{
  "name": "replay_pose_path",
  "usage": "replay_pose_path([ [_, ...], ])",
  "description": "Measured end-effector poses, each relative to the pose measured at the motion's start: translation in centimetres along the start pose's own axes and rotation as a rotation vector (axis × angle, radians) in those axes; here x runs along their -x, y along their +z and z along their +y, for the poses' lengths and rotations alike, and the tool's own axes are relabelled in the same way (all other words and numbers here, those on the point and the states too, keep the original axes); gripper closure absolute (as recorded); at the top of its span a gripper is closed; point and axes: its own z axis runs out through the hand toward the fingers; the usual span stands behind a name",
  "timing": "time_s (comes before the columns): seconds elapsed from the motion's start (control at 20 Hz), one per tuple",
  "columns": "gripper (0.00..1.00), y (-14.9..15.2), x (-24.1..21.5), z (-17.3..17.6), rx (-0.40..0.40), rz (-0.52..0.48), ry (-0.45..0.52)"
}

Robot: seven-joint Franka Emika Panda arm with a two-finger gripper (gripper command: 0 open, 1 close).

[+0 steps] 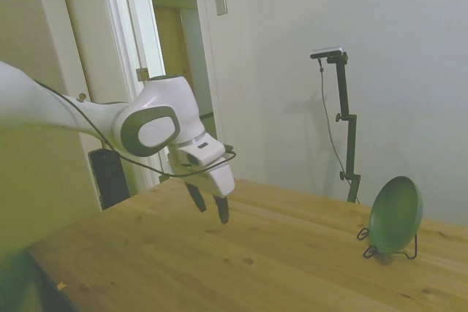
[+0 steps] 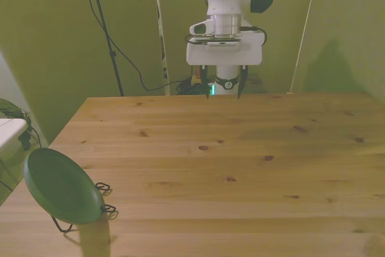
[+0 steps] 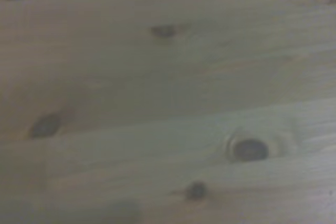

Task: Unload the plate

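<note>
One plate (image 1: pixel 395 214) shows in the side view, far off at the right end of the table (image 1: pixel 278 261). It stands on edge in a thin black wire stand (image 1: pixel 369 250), leaning back a little, with its hollow face turned toward the arm. Its flat face runs nearly upright, so its long line goes up and down. The gripper (image 1: pixel 210 208) hangs above the table's left part, well apart from the plate, its two dark fingers spread and holding nothing.

In the front view, the plate (image 2: pixel 60 185) sits near the front view's left, at the near corner of the table (image 2: pixel 240 167). It is tilted in the wire stand (image 2: pixel 103 200), and its face looks up and toward the front view's right. The gripper (image 2: pixel 222 87) hovers by the far edge, open and empty.

The wrist view shows only blurred wood with dark knots (image 3: pixel 250 149); the plate is not in it.

The risk, I judge, is in the approach. A push on the rim could roll the plate out of the stand or drag the light stand along. A grip on the thin tilted rim could also slip.
</note>
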Motion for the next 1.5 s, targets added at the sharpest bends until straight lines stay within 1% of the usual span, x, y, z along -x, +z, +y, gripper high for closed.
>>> replay_pose_path([
  [0.3,0.0,0.9,-9.7,0.4,0.023,0.065,0.098],
  [0.4,0.0,1.3,-11.0,0.0,0.032,0.067,0.107],
  [0.45,0.0,0.6,-10.9,-0.9,0.042,0.053,0.096],
  [0.55,0.0,0.6,-11.0,-1.0,0.04,0.056,0.099],
  [0.7,0.0,0.6,-12.2,-1.9,0.027,0.081,0.13],
  [0.9,0.0,1.1,-16.5,-2.9,0.018,0.144,0.186],
  [1.1,0.0,0.0,-21.0,-3.7,0.018,0.218,0.22],
  [1.3,0.0,-0.3,-24.7,-3.2,0.059,0.278,0.242],
  [1.5,0.0,-0.6,-28.5,-1.4,0.104,0.34,0.275],
])
